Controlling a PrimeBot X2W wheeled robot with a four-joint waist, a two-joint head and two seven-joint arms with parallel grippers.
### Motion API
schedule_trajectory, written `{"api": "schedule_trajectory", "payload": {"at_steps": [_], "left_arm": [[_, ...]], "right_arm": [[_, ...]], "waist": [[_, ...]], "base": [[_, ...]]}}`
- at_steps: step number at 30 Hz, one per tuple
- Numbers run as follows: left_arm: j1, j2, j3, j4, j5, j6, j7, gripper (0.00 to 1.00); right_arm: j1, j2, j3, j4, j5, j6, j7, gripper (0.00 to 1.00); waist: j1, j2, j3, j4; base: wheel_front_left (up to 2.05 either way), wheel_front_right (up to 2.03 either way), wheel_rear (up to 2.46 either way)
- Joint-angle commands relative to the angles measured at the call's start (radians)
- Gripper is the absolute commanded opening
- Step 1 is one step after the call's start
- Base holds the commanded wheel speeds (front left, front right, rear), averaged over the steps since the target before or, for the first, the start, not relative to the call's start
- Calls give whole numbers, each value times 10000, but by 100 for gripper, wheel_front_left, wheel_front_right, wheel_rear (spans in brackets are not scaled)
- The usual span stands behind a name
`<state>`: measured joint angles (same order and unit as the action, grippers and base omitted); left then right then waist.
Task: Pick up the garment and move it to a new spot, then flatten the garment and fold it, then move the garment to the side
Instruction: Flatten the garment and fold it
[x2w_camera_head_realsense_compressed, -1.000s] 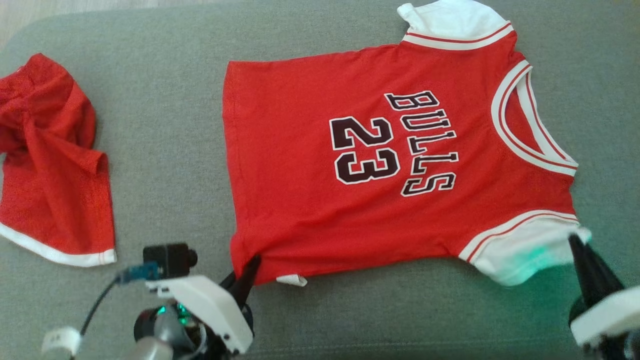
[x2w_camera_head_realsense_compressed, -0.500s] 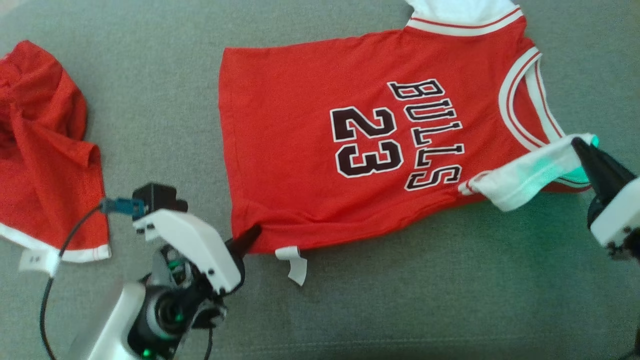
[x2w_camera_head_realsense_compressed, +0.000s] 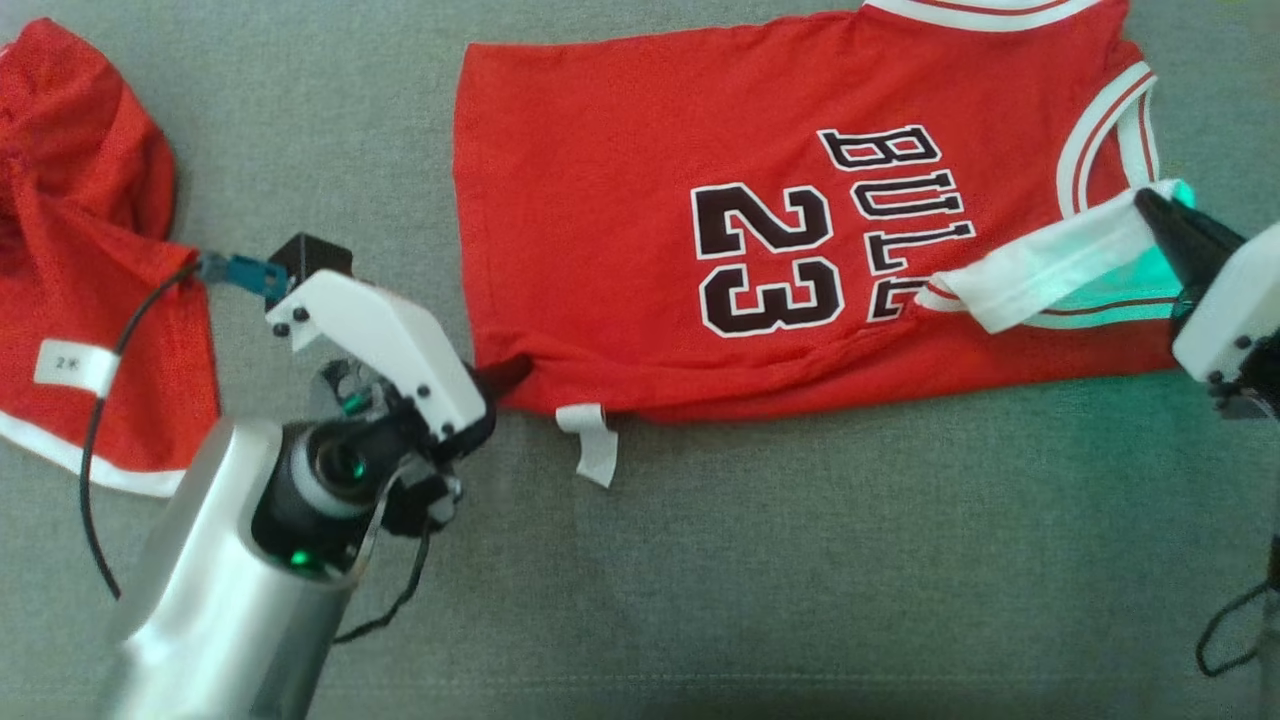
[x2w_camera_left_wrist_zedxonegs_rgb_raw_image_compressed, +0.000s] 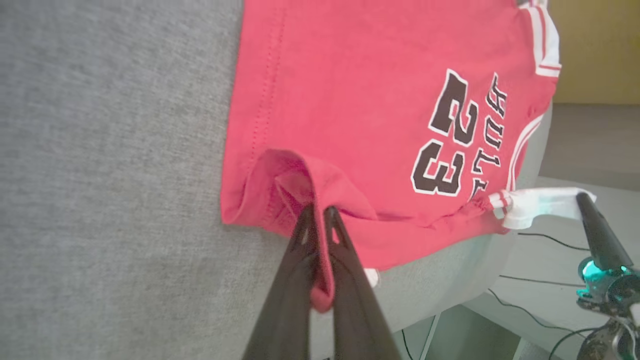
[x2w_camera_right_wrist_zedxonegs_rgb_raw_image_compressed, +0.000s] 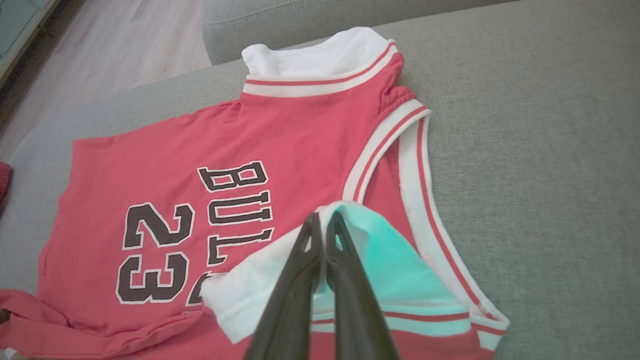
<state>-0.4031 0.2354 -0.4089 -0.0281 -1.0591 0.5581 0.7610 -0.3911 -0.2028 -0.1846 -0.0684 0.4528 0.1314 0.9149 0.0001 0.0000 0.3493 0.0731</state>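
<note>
Shirt (x2w_camera_head_realsense_compressed: 640, 130) laid flat on grey cushion (x2w_camera_head_realsense_compressed: 800, 560). Hem corner (x2w_camera_left_wrist_zedxonegs_rgb_raw_image_compressed: 285, 170) is pinched by left gripper (x2w_camera_head_realsense_compressed: 508, 372), white sleeve (x2w_camera_head_realsense_compressed: 1040, 270) by right gripper (x2w_camera_head_realsense_compressed: 1150, 205). First fold judged underway; moving aside not yet done.

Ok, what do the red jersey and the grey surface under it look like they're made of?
Jersey: soft matte knit, likely cotton or a blend; it folds limply where the left gripper pinches it, and the hem shows a stitched seam. Grey surface: matte woven upholstery cloth, with a fine flecked weave; probably a sofa cushion.
</note>
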Motion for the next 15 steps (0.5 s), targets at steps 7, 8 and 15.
{"api": "schedule_trajectory", "payload": {"at_steps": [7,8,15], "left_arm": [[-969,-218,684,-82,-238,706,243,9],[-1001,-296,809,-71,-292,782,182,40],[-964,-587,1471,23,-424,1003,-376,100]], "right_arm": [[-817,-282,673,134,43,-7,-402,0],[-881,-262,653,190,54,-7,-538,0],[-946,-247,664,511,79,-7,-1269,100]], "waist": [[-1,0,144,-81],[-1,0,145,-88],[-1,0,70,-89]], "base": [[0,0,0],[0,0,0],[0,0,0]]}}
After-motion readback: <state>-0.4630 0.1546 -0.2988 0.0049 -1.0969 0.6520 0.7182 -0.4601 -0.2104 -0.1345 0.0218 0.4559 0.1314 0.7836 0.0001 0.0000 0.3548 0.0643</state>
